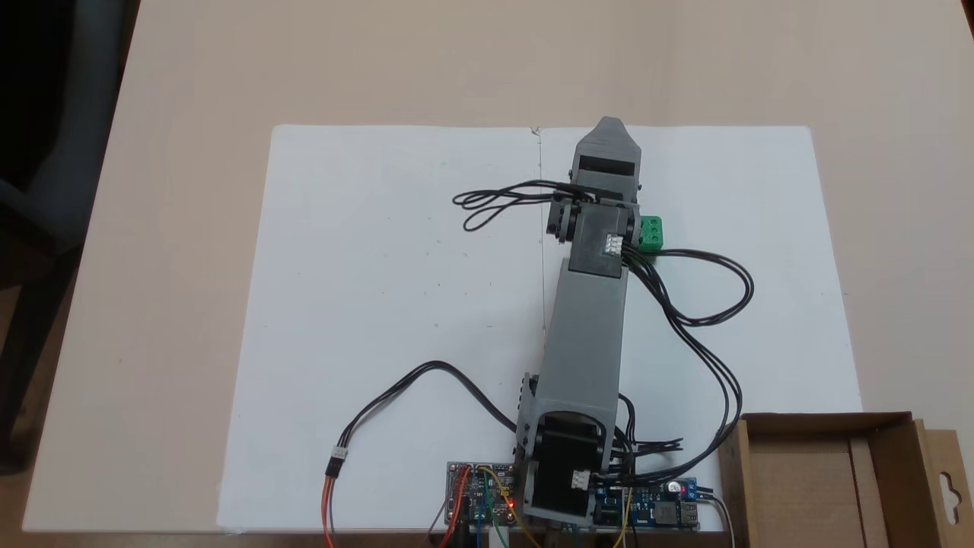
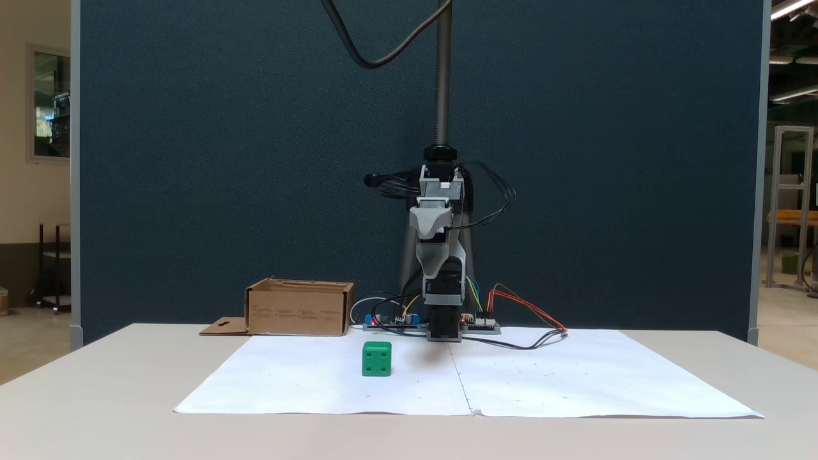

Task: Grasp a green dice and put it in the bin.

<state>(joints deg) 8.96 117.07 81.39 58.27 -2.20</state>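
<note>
While green dice [image 2: 376,358] sat free on white paper [image 1: 380,304], fingers [image 1: 609,131] hung high above it, partly open; best: descend squarely, straddle cube, then carry to bin [image 1: 883,423].

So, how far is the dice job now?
Nothing looks done yet: the green dice sits on the white paper, away from the bin. The gripper is raised above the paper, holding nothing; it is partly open. Grasping, carrying and dropping are all left.

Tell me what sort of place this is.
Probably a lab or workshop: a dark partition panel behind the table, metal frame racks beyond it, and bare circuit boards at the arm's base.
</note>
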